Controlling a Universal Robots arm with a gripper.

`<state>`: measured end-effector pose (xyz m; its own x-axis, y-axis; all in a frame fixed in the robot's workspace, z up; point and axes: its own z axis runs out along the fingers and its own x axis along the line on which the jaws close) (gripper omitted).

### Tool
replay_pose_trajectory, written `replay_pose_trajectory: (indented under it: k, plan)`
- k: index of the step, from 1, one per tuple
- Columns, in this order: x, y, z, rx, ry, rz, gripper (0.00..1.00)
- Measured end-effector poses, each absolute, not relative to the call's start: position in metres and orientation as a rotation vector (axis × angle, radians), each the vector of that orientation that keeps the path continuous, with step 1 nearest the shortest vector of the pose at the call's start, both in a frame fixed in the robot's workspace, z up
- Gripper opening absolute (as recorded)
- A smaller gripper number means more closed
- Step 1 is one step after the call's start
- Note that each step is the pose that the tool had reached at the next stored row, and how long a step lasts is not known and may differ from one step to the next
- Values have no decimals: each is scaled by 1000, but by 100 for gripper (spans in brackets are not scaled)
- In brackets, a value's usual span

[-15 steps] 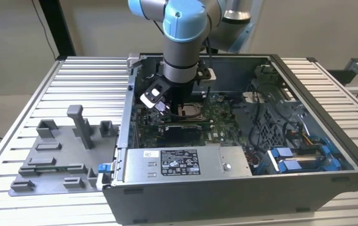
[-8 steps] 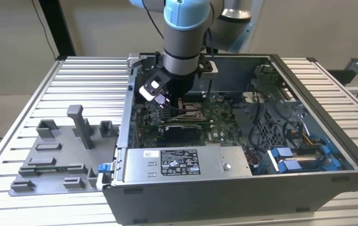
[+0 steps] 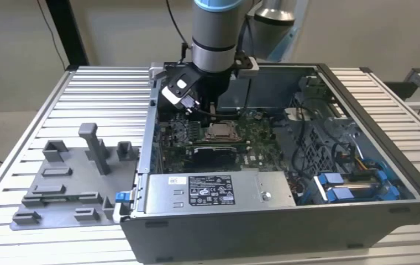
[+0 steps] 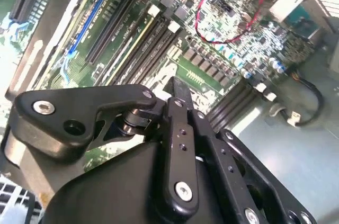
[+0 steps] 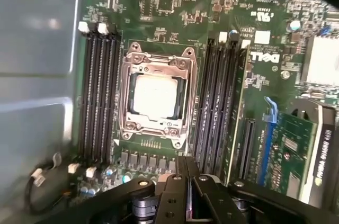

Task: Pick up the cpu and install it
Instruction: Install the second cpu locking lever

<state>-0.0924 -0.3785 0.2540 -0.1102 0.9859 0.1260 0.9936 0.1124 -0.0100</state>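
The cpu (image 5: 155, 97), a pale silver square, lies flat inside the metal socket frame (image 5: 183, 68) on the green motherboard (image 5: 159, 7); it also shows in the exterior view (image 3: 221, 131). My gripper (image 5: 186, 167) hangs inside the open computer case, a short way above the board and just beside the socket, apart from the chip. Its black fingers (image 4: 175, 89) stand together with nothing between them. In the exterior view the gripper (image 3: 211, 113) sits below the arm's wrist, beside the left edge of the socket.
Black memory slots (image 5: 98, 91) flank the socket on both sides. A silver power supply (image 3: 210, 187) and the case walls (image 3: 372, 110) hem the board in. Grey plastic fixture blocks (image 3: 70, 176) stand on the slatted table at the exterior view's left. Red wires (image 4: 222, 23) cross the board.
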Motion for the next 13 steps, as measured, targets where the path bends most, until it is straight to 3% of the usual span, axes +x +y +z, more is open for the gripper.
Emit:
replay_pose_trajectory:
  k: [13]
  plan:
    - [-92, -378, 258, -2037, -2281, -124, 0]
